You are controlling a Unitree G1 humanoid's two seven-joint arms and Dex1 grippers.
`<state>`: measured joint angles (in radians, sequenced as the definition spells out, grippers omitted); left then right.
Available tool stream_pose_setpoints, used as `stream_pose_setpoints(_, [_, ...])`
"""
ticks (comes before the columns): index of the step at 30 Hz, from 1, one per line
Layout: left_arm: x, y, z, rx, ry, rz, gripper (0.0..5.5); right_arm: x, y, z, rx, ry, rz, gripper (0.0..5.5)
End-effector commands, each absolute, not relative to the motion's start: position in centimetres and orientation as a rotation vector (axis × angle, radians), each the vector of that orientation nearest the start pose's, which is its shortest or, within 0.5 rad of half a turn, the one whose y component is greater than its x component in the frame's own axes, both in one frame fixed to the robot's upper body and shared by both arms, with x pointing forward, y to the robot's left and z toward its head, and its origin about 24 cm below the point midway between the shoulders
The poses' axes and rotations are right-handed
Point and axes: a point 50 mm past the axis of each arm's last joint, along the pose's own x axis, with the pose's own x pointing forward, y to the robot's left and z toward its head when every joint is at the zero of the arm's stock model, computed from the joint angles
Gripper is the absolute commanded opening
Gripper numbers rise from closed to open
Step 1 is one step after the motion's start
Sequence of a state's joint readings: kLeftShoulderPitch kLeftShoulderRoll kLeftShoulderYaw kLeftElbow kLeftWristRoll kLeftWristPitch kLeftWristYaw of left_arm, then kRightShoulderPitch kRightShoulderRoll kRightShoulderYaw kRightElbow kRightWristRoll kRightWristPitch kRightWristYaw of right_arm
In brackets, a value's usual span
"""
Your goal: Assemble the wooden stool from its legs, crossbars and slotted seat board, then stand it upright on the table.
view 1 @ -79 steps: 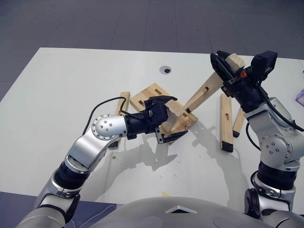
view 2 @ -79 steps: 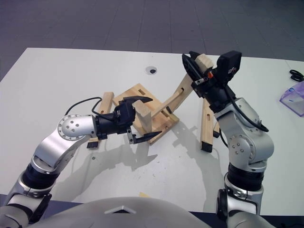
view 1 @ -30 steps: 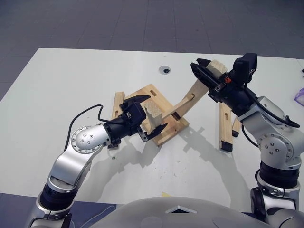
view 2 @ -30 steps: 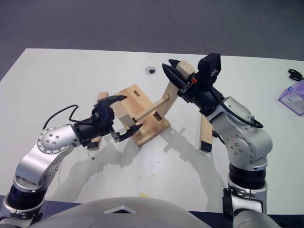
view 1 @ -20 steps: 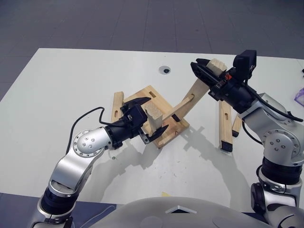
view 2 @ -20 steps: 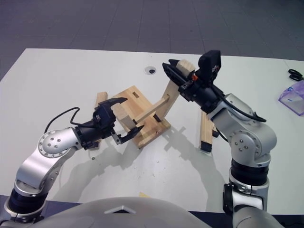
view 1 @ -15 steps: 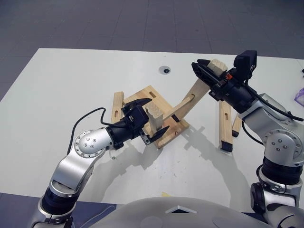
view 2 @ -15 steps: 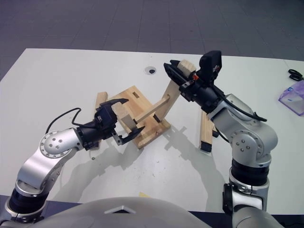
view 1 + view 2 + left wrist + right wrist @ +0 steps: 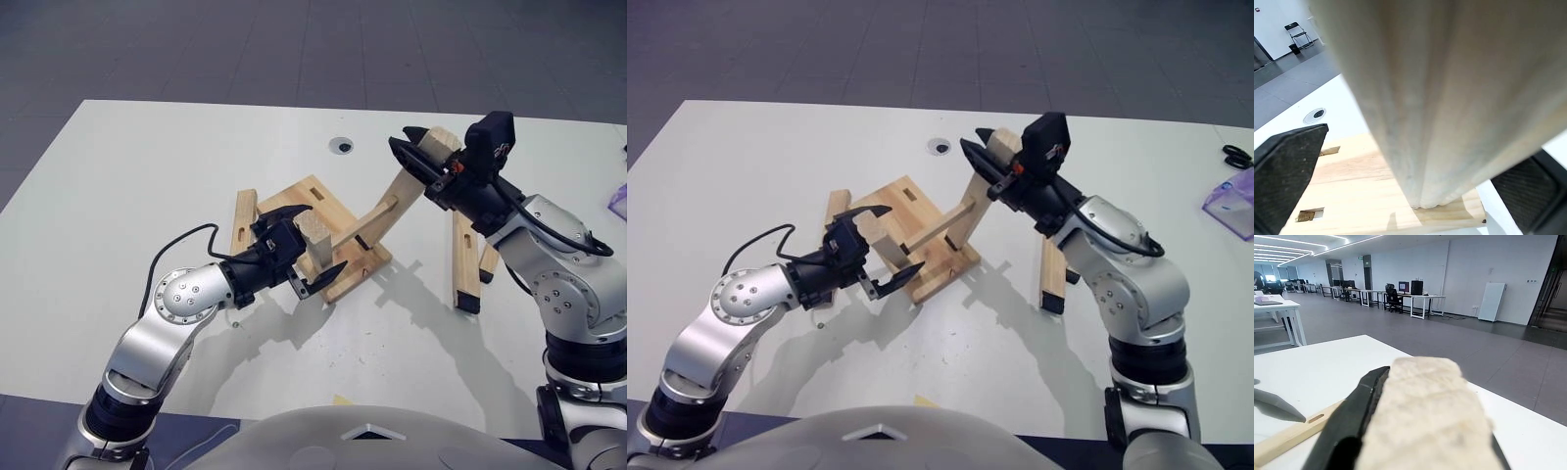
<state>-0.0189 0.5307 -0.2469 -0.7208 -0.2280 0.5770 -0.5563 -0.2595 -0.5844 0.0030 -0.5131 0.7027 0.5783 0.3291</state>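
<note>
The slotted seat board (image 9: 299, 201) lies flat mid-table. A short leg (image 9: 1415, 98) stands upright on it, and my left gripper (image 9: 315, 240) is open around that leg, one black finger (image 9: 1288, 161) on each side with gaps. A second leg (image 9: 392, 206) leans up from the board toward the right. My right gripper (image 9: 421, 157) is shut on its raised top end (image 9: 1425, 416). A thin crossbar (image 9: 939, 227) runs between the two legs.
Two loose legs (image 9: 462, 259) (image 9: 489, 259) lie on the table under my right arm. Another wooden piece (image 9: 242, 220) lies just left of the board. A round hole (image 9: 342, 145) sits behind it, and a purple plastic bag at the far right edge.
The board with both legs has slid left across the table, and my left arm has drawn back with it. My right gripper has followed left, holding the leaning leg.
</note>
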Motion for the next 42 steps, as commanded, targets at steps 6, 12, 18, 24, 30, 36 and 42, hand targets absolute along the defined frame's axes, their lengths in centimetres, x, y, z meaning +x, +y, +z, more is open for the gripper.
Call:
stream_pose_setpoints(6, [21.9, 11.5, 13.8, 0.413, -0.012, -0.877, 5.40, 26.3, -19.4, 10.6, -0.440, 0.331, 0.388, 1.23])
stream_pose_setpoints(12, [23.7, 12.3, 15.9, 0.377, -0.107, -0.736, 5.40, 26.6, -20.4, 10.4, -0.452, 0.334, 0.235, 1.23])
stream_pose_setpoints(18, [24.0, 13.1, 16.0, 0.404, -0.096, -0.707, 5.40, 26.1, -21.1, 9.9, -0.416, 0.344, 0.116, 1.23])
stream_pose_setpoints(24, [24.8, 13.9, 17.4, 0.402, -0.158, -0.618, 5.40, 25.8, -20.3, 9.9, -0.402, 0.338, 0.123, 1.23])
stream_pose_setpoints(30, [25.2, 14.3, 18.2, 0.361, -0.189, -0.576, 5.40, 25.7, -19.8, 10.0, -0.382, 0.324, 0.132, 1.25])
stream_pose_setpoints(36, [25.1, 14.3, 17.8, 0.367, -0.178, -0.595, 5.40, 25.9, -19.6, 10.2, -0.361, 0.307, 0.128, 1.63])
stream_pose_setpoints(42, [25.0, 14.5, 17.4, 0.358, -0.160, -0.593, 5.40, 26.6, -19.4, 11.5, -0.320, 0.205, 0.097, 2.80])
